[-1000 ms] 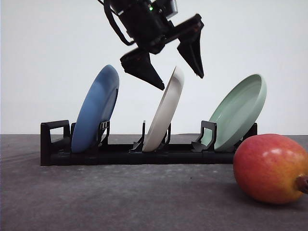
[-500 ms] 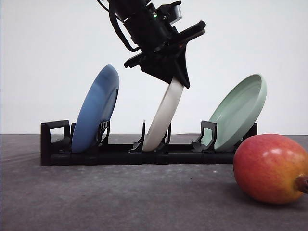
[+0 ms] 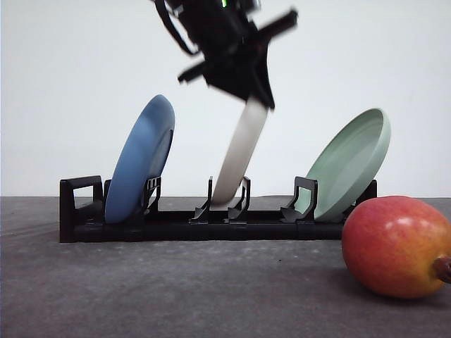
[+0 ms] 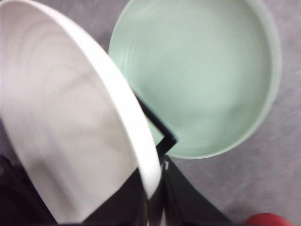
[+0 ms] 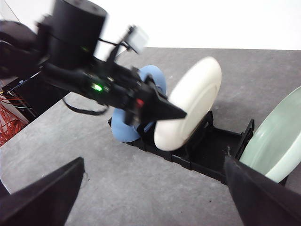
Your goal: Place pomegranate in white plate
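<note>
Above the middle of the black rack (image 3: 211,225) the left gripper (image 3: 255,90) pinches the top rim of the white plate (image 3: 241,151), its 2 fingers closed on the edge; the plate's lower edge sits barely within its slot, with open air between it and the rack base (0.5 s ago it stood lower, seated in the slot, so the plate has been lifted and the arm has risen); to either side the blue plate (image 3: 141,158) and the pale green plate (image 3: 350,163) lean in their own slots, apart from the white one, leaving free room around it; the grey table (image 3: 176,289) in front of the rack lies open as far as the pomegranate (image 3: 396,246), which rests on the table at the right, near the green plate's end of the rack and unmoved since the earlier frames; its right side is cut off by the frame edge; the gripper is motion-blurred and its upper part cropped in the front view; in the right wrist view the right gripper (image 5: 155,197) shows 2 dark fingertips spread wide apart, holding nothing.
</note>
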You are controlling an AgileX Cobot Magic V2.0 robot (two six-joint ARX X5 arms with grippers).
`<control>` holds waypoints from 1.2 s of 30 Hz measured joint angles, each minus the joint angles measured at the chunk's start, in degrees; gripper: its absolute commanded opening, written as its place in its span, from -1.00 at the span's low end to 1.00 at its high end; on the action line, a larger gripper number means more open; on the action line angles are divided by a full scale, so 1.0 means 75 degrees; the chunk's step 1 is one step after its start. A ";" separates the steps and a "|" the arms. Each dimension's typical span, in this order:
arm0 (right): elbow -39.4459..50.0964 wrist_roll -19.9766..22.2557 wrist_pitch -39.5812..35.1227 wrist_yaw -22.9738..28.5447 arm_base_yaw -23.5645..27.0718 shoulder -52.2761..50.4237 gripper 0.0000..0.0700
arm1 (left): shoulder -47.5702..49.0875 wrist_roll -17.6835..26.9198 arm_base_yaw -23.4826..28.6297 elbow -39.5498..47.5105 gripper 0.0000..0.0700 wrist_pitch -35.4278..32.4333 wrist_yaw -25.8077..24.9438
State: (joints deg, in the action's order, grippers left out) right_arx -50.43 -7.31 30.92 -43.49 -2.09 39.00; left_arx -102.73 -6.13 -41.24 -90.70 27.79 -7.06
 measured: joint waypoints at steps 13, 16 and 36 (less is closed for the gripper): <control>0.0000 0.0000 0.0196 0.0000 0.0000 -0.0003 0.73 | 0.2839 -0.0105 -0.1247 -0.0009 -1.00 0.2321 0.0014; 0.0000 -0.0003 0.0322 0.0000 0.0000 -0.0003 0.73 | 0.3288 -0.0108 -0.1799 -0.0009 -1.00 0.2961 0.0415; 0.0000 -0.0003 0.0364 0.0000 -0.0004 0.0000 0.73 | 0.3107 -0.0418 -0.4616 0.2689 -0.99 0.3863 0.3959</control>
State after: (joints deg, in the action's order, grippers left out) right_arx -50.43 -7.34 33.65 -43.48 -2.12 39.00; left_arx -79.43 -9.27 -75.87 -70.53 56.77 22.63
